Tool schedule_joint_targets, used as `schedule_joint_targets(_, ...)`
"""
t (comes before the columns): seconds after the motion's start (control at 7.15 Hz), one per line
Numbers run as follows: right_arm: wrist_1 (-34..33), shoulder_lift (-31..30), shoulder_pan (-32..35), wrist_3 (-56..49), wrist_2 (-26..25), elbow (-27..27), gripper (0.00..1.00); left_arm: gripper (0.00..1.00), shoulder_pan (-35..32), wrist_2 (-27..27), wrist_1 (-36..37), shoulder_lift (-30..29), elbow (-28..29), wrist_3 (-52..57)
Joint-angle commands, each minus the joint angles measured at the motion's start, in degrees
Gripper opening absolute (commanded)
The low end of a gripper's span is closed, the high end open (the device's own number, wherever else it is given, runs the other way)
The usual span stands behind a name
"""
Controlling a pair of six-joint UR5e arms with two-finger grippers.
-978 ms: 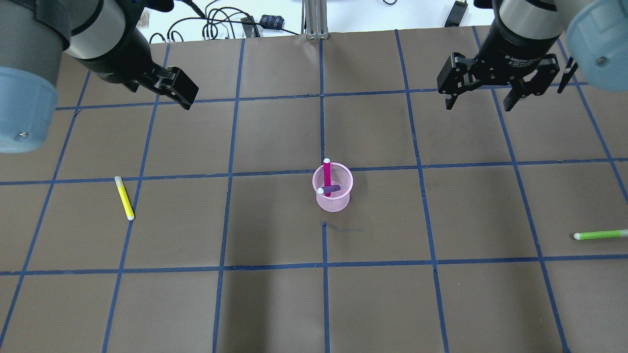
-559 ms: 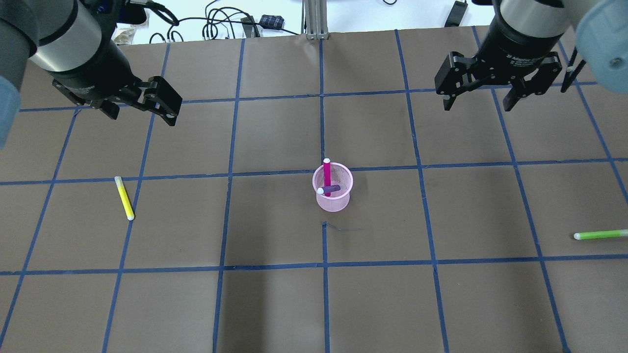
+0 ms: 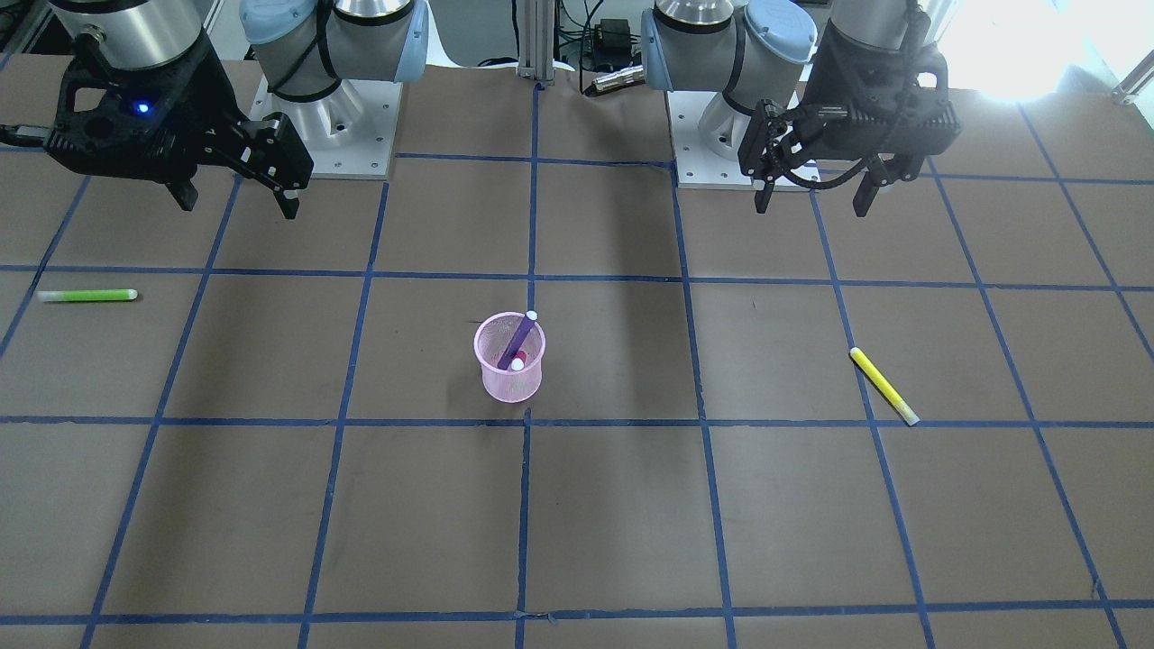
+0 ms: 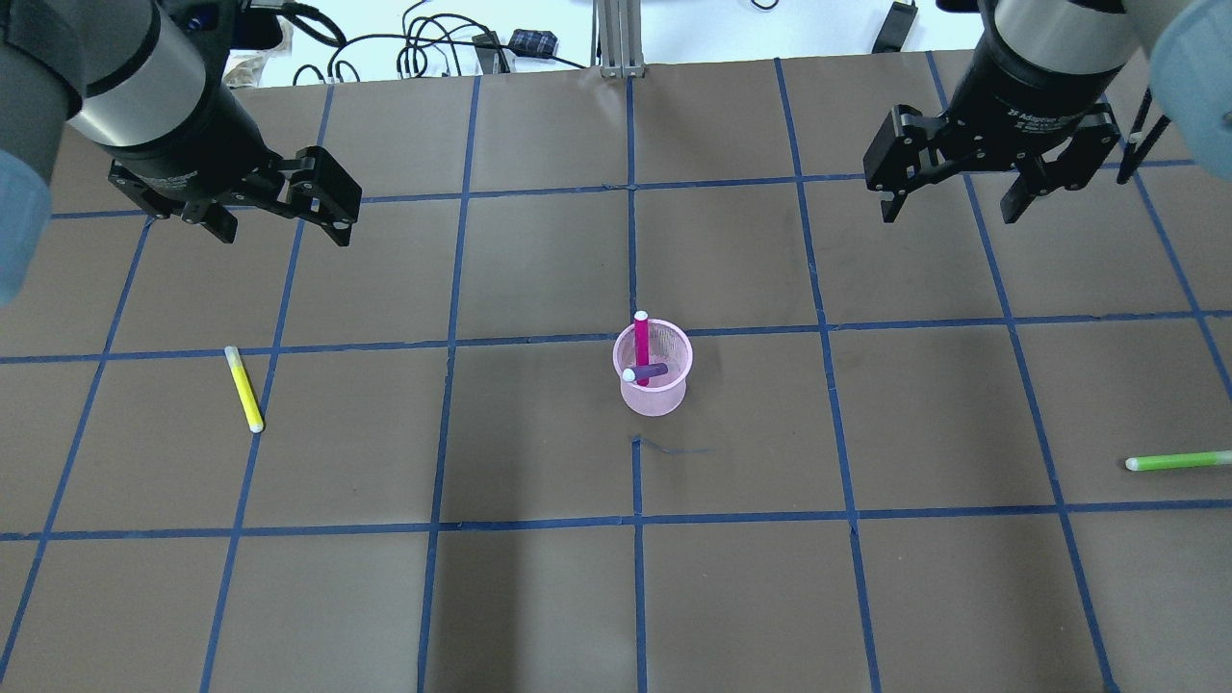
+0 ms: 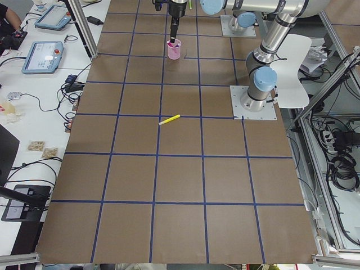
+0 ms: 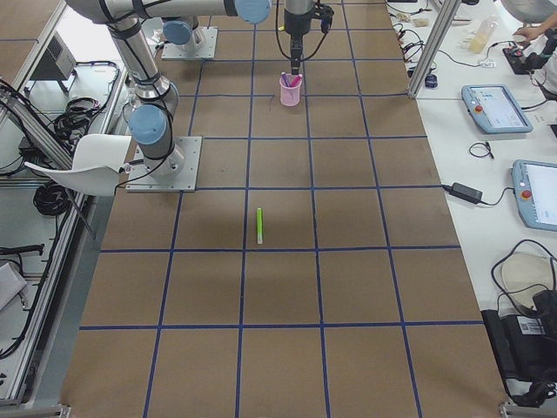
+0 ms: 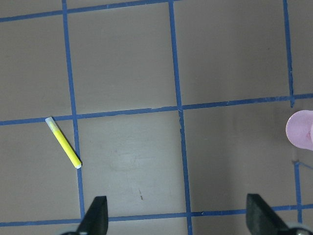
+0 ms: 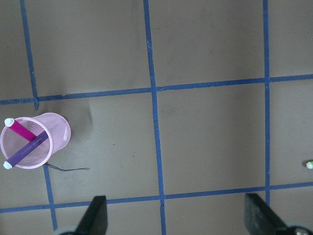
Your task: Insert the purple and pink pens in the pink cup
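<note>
The pink mesh cup (image 4: 654, 397) stands upright near the table's middle, also in the front view (image 3: 510, 383) and right wrist view (image 8: 58, 134). The pink pen (image 4: 641, 342) and the purple pen (image 4: 650, 371) both stand in it, leaning on the rim; they show in the right wrist view as pink pen (image 8: 19, 128) and purple pen (image 8: 27, 149). My left gripper (image 4: 284, 226) hangs open and empty above the far left of the table. My right gripper (image 4: 953, 207) hangs open and empty above the far right. Both are well away from the cup.
A yellow pen (image 4: 243, 389) lies on the table at the left, also in the left wrist view (image 7: 63, 143). A green pen (image 4: 1179, 461) lies near the right edge. Cables (image 4: 423, 48) lie beyond the far edge.
My left gripper has swung left and turned so both fingers now show, open. My right gripper has risen slightly. The cup and pens have not moved.
</note>
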Motion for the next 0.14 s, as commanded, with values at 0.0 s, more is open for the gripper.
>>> schedule_joint_targets(0.0,-0.8,0.41,0.25,0.61,-0.04,0.08,1.0,1.0,-0.04,0.17,0.07,-0.28,0.02,-0.15)
